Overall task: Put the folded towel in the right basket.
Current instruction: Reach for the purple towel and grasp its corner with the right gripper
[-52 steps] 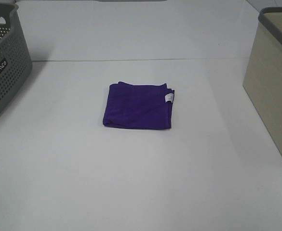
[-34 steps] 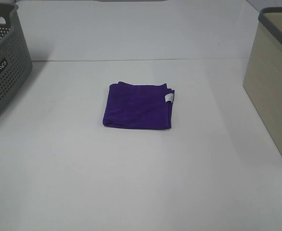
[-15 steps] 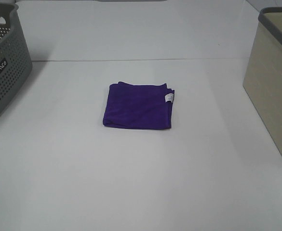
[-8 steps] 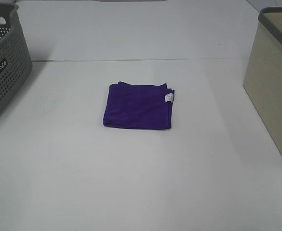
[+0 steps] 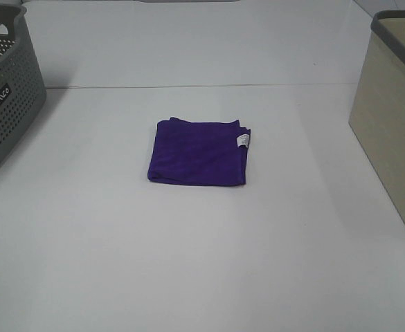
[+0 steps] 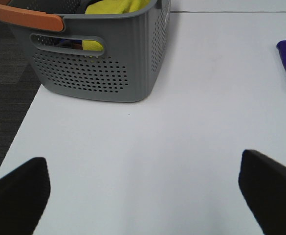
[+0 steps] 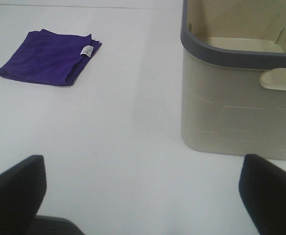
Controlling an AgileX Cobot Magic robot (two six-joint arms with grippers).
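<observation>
Both left gripper (image 6: pixel 143 176) and right gripper (image 7: pixel 143 176) stood open, the folded towel (image 5: pixel 197 152) lying ahead between them, toward the tabletop's (image 5: pixel 188 270) far edge.

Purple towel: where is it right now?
High view: the folded purple towel lies centrally, between the grey basket at left and the beige basket at right.
</observation>
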